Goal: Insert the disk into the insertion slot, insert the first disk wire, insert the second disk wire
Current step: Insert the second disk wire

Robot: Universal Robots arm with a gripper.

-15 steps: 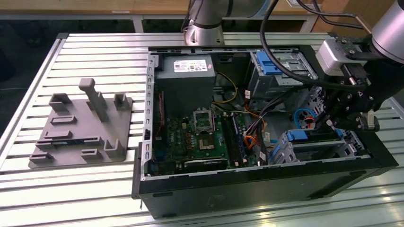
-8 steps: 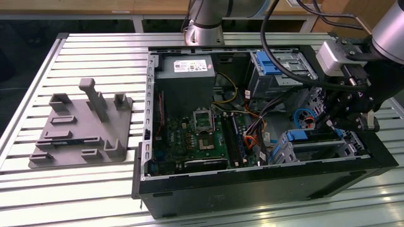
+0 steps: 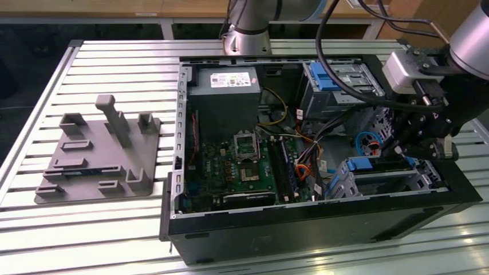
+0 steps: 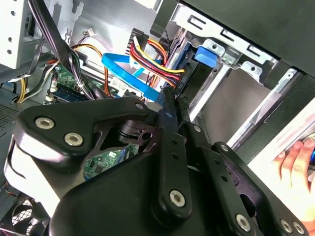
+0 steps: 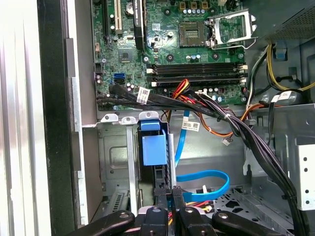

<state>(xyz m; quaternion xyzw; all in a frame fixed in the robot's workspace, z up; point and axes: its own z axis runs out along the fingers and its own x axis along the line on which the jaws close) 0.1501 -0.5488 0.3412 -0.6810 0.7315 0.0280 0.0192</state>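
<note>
At the near right corner of the open computer case (image 3: 306,229), as the exterior view showed it, the insertion slot (image 3: 345,186) sat against the case's near wall. The disk (image 3: 382,164) lay inside it, its blue carrier frame showing along the top, so the first step looked done.

The gripper (image 3: 413,150) hung directly over that corner, closer to the slot than to anything else in the case. In the first wrist view its fingers (image 5: 160,214) were drawn together. As far as I could judge, they were pinched on the plug end of a blue flat cable. The contact itself was hidden behind the fingers.

What mattered was the line-up. The disk's blue tab (image 5: 151,147) stood straight ahead of the fingertips, and the disk's thin edge ran in line with the closed fingers. Its long axis appeared to run away from the gripper into the cage. Plug and disk end were close but apart, and I could not tell whether they were square to each other.

Just beside this line, the blue flat cable (image 5: 206,181) looped round to the fingertips.

Farther off lay the green motherboard (image 3: 237,166). Beyond it was the grey power supply (image 3: 225,80), and a taller bay with a blue latch (image 3: 324,77) stood at the far right. Outside the case, on the exterior view's left, a grey fixture (image 3: 99,154) rested on the slatted table (image 3: 114,57). A person's hand (image 4: 295,162) showed at the case's edge in the second wrist view.
</note>
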